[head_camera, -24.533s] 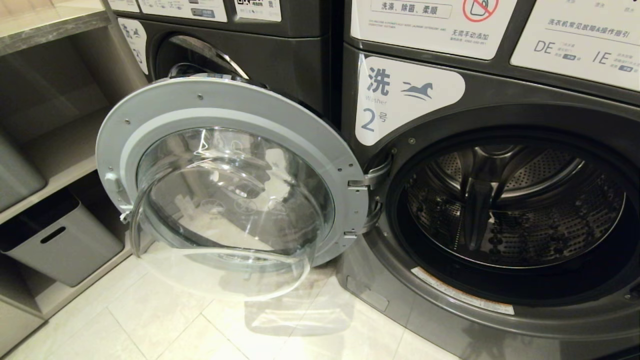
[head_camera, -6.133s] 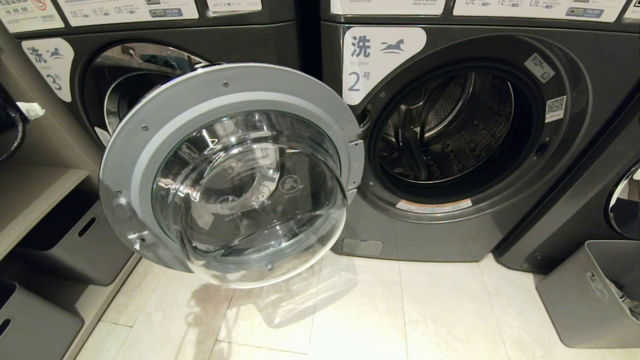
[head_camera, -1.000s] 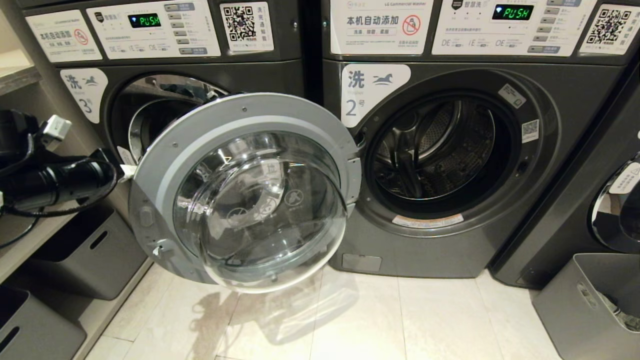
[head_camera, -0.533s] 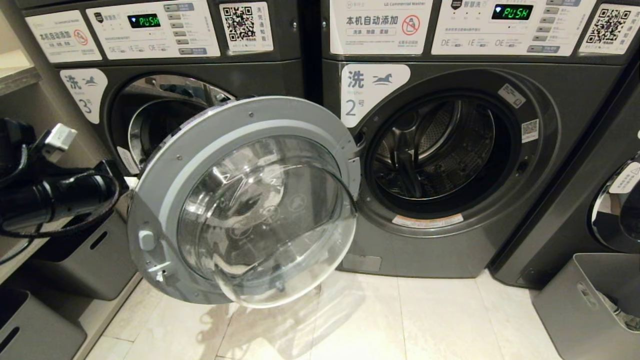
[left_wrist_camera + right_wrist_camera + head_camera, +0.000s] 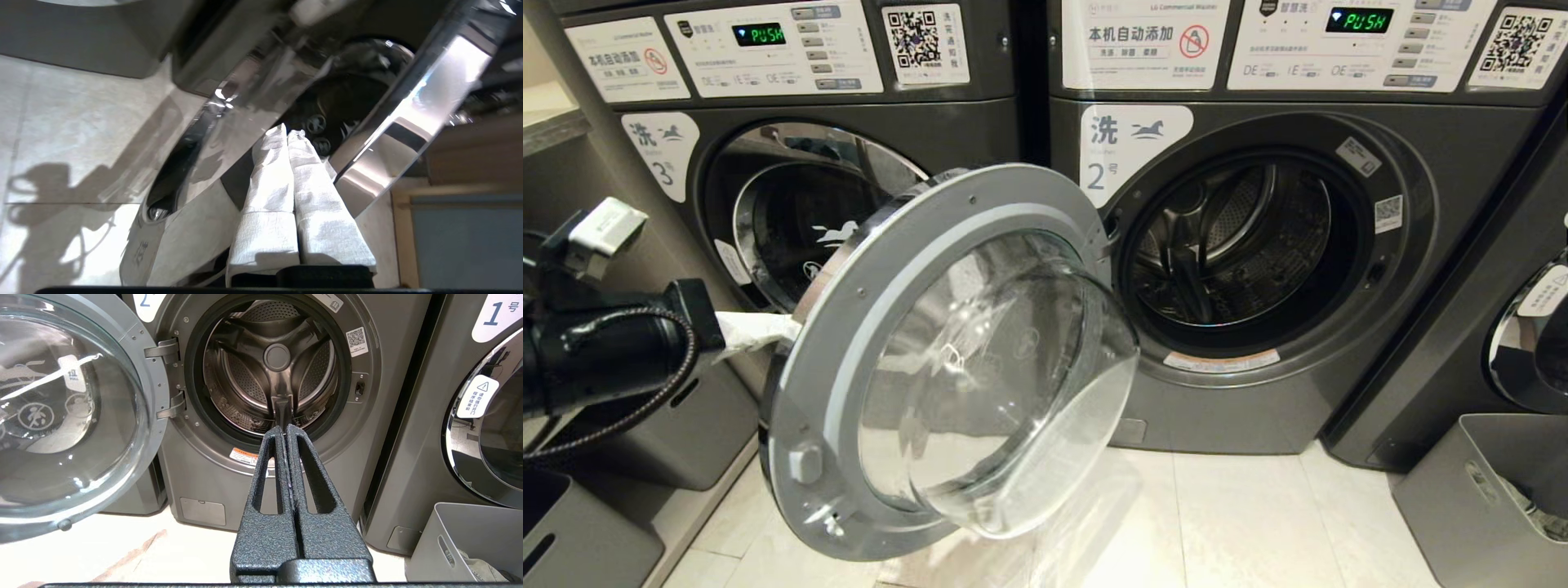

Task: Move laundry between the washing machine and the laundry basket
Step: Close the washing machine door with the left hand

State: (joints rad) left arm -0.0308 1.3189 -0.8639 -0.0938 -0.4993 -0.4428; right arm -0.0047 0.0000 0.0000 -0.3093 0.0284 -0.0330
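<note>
Pale floor tiles (image 5: 1241, 523) front washing machine No. 2 (image 5: 1258, 384) — its door (image 5: 849, 392) half-swung, drum empty. Left claw (image 5: 288, 136), fingers pressed together, touches the door's back; right claw (image 5: 284, 430) — also closed, empty — faces the drum. Laundry basket (image 5: 1462, 506) sits right of the machine.

Warm indoor light, glare on door (image 5: 947, 367)

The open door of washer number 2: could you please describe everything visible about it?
The door is round, with a grey ring studded with screws around a bulging clear glass bowl. It hangs on hinges at the drum opening's left edge, swung partly open and covering part of washer 3. The left hand, white-wrapped and shut, lies against its back.
</note>
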